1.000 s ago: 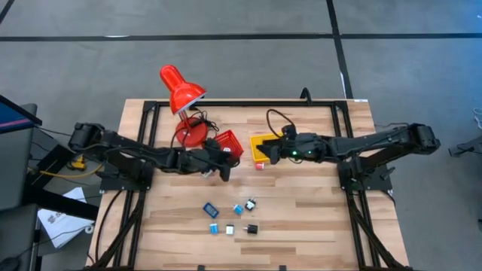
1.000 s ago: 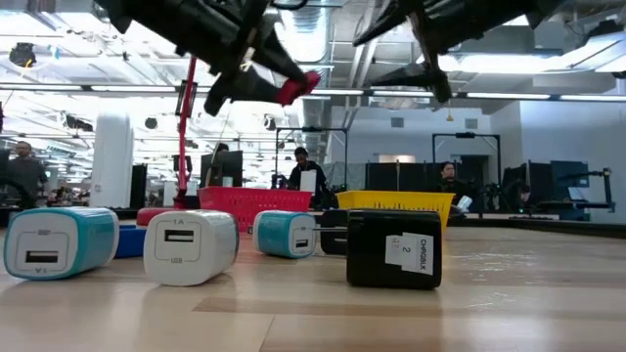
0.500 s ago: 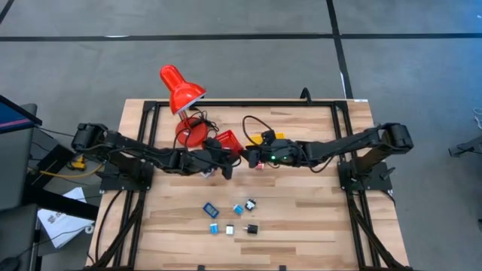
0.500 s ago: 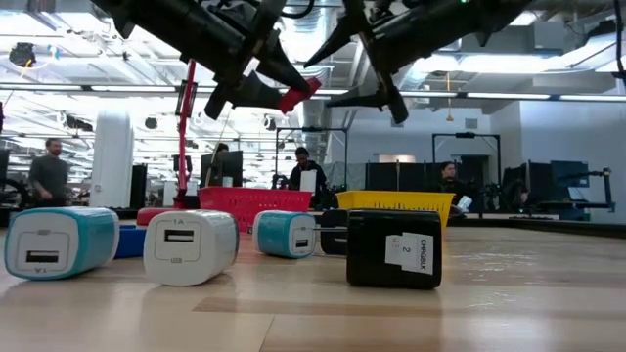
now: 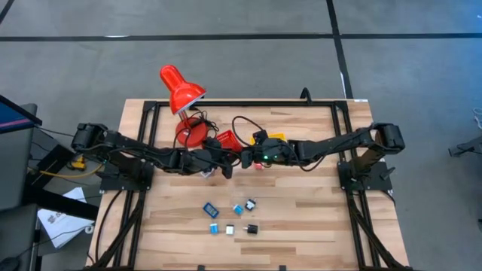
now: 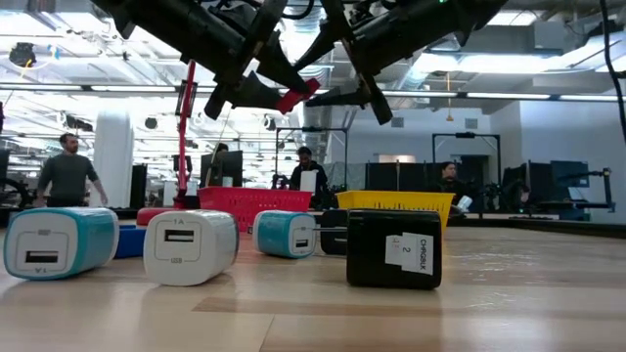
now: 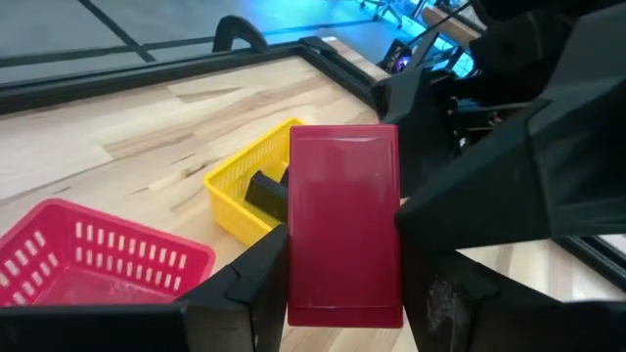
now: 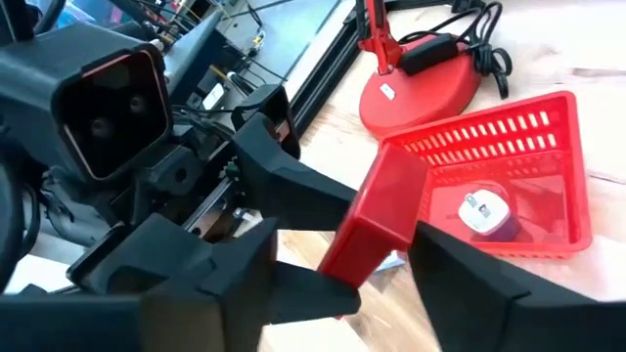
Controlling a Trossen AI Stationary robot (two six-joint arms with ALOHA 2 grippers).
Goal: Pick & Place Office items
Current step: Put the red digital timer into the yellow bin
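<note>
A flat red rectangular piece (image 7: 344, 220) is held in the air by my left gripper (image 7: 344, 293), over the table's middle (image 5: 228, 162). My right gripper (image 8: 342, 284) is open and has come in from the table's right (image 5: 248, 158). Its fingers stand on either side of the piece's free end (image 8: 377, 230), and I cannot tell whether they touch it. Several small cyan, blue, white and black items (image 5: 230, 218) lie flat on the near part of the table; in the low view they are chargers (image 6: 191, 246) and a black block (image 6: 394, 248). My left gripper pinches the red piece between its two fingers (image 7: 256, 284), which sit on the long side edges of its near end (image 7: 342, 303). The fingers come from the table's left and lie along the piece. It is lifted clear and points toward the right gripper (image 6: 298, 93).
A red mesh basket (image 5: 228, 141) holding a white plug (image 8: 484, 210) stands behind the grippers. A yellow basket (image 7: 245, 171) with a black piece (image 7: 266, 193) stands beside it. A red desk lamp (image 5: 181, 90) with its cable is at the far left. People move in the room behind.
My right gripper has moved toward the table's left, away from the yellow basket and up to the left gripper, so that its open fingers now flank the red piece's free end. The left gripper and the piece have kept still.
</note>
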